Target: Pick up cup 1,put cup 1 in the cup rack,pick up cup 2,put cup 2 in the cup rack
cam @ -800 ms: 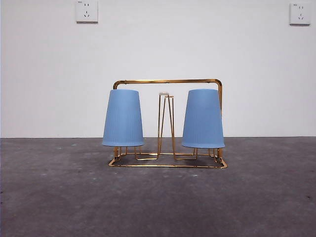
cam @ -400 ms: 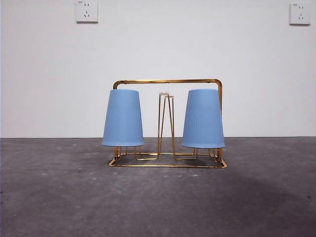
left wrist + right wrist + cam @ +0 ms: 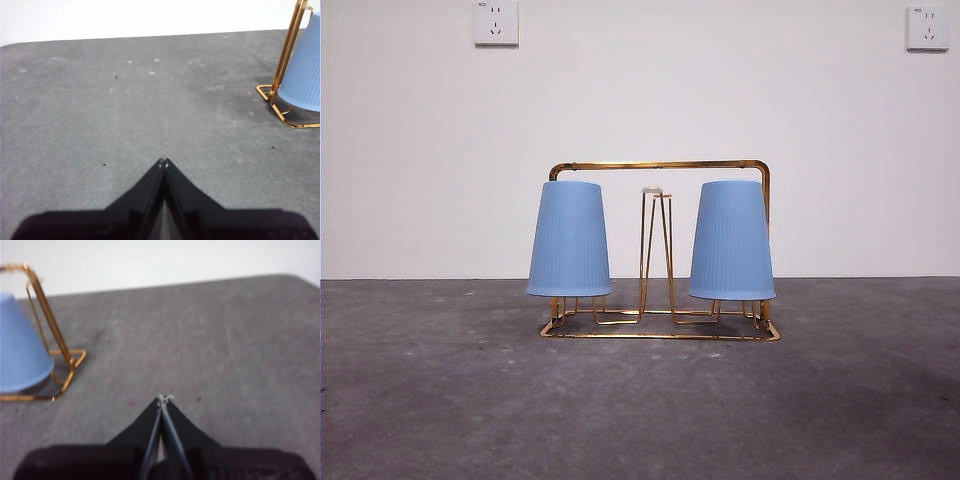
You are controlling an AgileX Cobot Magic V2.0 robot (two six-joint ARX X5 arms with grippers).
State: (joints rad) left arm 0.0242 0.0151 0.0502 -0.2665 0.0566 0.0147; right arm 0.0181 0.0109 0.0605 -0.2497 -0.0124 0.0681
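The cup rack [image 3: 660, 250] stands on the grey table [image 3: 440, 400], a gold wire frame with an arched top bar and a rectangular base. Two blue cups are mounted on it, both inverted, mouths down, bases up. One cup [image 3: 569, 239] sits at one end of the cup rack, the other cup [image 3: 731, 240] at the opposite end; between them a narrow upright prong [image 3: 656, 245] with a white tip stands bare. Both cups hang level and clear of the table.

Judgement on progress: both placements appear done; no cup is left on the table beside the cup rack, and nothing seems to be left except standing the arms off.

Count: one rack, two cups, one unoccupied prong in plain sight, two wall sockets [image 3: 496, 22] behind the cup rack.

The left gripper [image 3: 164, 163] is off to one side of the cup rack, well apart from it, jaws pressed together and holding nothing. The right gripper [image 3: 164, 399] is off to the opposite side, likewise closed tip to tip and empty.
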